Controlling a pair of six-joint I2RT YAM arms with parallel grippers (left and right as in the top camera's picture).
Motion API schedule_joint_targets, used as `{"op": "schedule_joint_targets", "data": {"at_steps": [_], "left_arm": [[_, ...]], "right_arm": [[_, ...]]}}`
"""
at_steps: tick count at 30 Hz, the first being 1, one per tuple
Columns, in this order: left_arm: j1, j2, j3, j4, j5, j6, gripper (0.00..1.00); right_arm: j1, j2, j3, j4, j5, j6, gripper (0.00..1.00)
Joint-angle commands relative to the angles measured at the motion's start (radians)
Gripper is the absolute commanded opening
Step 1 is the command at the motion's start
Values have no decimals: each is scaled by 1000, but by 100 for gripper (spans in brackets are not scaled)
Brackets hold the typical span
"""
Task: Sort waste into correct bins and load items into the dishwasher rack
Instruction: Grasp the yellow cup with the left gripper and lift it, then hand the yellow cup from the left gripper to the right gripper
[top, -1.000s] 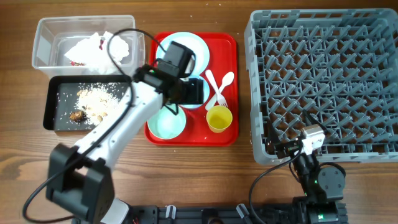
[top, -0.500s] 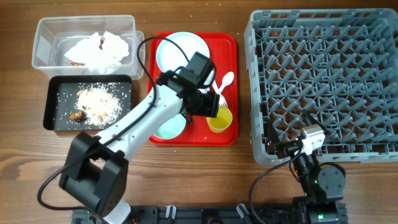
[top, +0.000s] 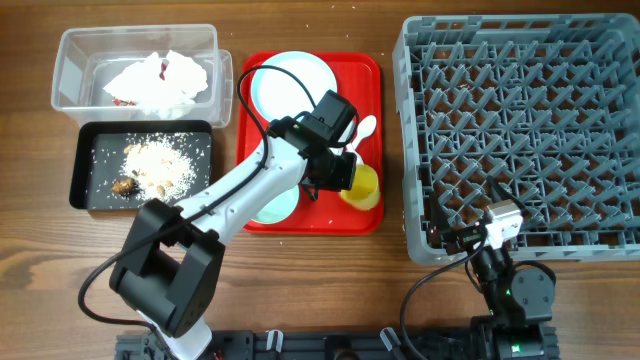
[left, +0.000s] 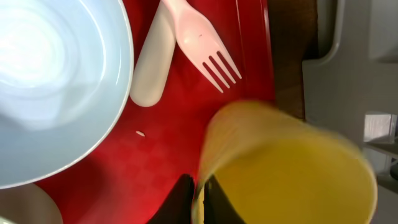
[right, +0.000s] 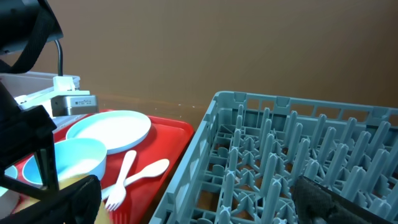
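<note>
1. Small yellow cup (top: 362, 187): tilted over the near right corner of the flat red tray (top: 318, 216), pinched at the rim by the left gripper (top: 344, 176). One dark finger (left: 180, 200) outside the wall, the other just inside, set narrowly. Impossible to tell whether lifted clear of the tray.
2. Same near band, left of the cup: pale green bowl (top: 277, 204) on the red tray, partly hidden beneath the white left arm.
3. Same near band, far right: right gripper (top: 455, 236) at the near edge of the large square grey plastic dishwasher rack (top: 412, 140). Fingers spread fully open.
4. Just beyond the cup: white plastic fork (right: 123, 177) and white plastic spoon (right: 152, 168), overlapping on the red tray.
5. Left of these: pale blue bowl (right: 78, 158), upright on the tray, with the pale blue round plate (top: 290, 85) behind it at the tray's far end.
6. Left of the red tray, on the wooden table (top: 300, 280): shallow black rectangular tray (top: 85, 185) holding loose whitish rice-like scraps with brown bits (top: 155, 160).
7. Farthest, just behind the black tray: clear plastic rectangular tub (top: 68, 70) holding the crumpled white paper napkin with reddish stains (top: 155, 78).
</note>
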Motion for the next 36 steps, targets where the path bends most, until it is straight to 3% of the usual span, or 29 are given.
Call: {"op": "schedule_joint_targets", "data": {"at_steps": [1,6,8,11,13,16,20,24,29,32,34,36], "left_arm": [[-7,18,8,3,12,-3,10],[-11,47,8,11,13,-4,12],[-14,60,8,17,13,-19,4],[-5,49,13,17,64,-48,4],[30,23,26,17,181,-49,4],[143,-35,55,18,505,-49,4],[300,-77,61,29,909,-48,4],[359,-80,61,30,1099,-48,4],[360,-80,61,34,1139,-48,4],[360,-82,61,46,1138,-48,4],[360,-90,61,48,1138,-48,4],[360,-109,61,50,1138,-47,4]], "right_arm": [[3,-5,-1,6,-17,39,100],[3,-5,-1,6,-17,53,100],[3,-5,-1,9,-17,53,100],[3,-5,-1,74,-50,148,100],[3,-5,-1,185,-79,285,100],[3,-4,1,439,-149,478,99],[3,27,39,504,-235,733,100],[3,112,118,551,-385,744,100],[3,446,459,480,-676,529,100],[3,708,689,305,-891,493,100],[3,902,805,300,-1147,494,100],[3,1054,842,335,-1275,504,100]]}}
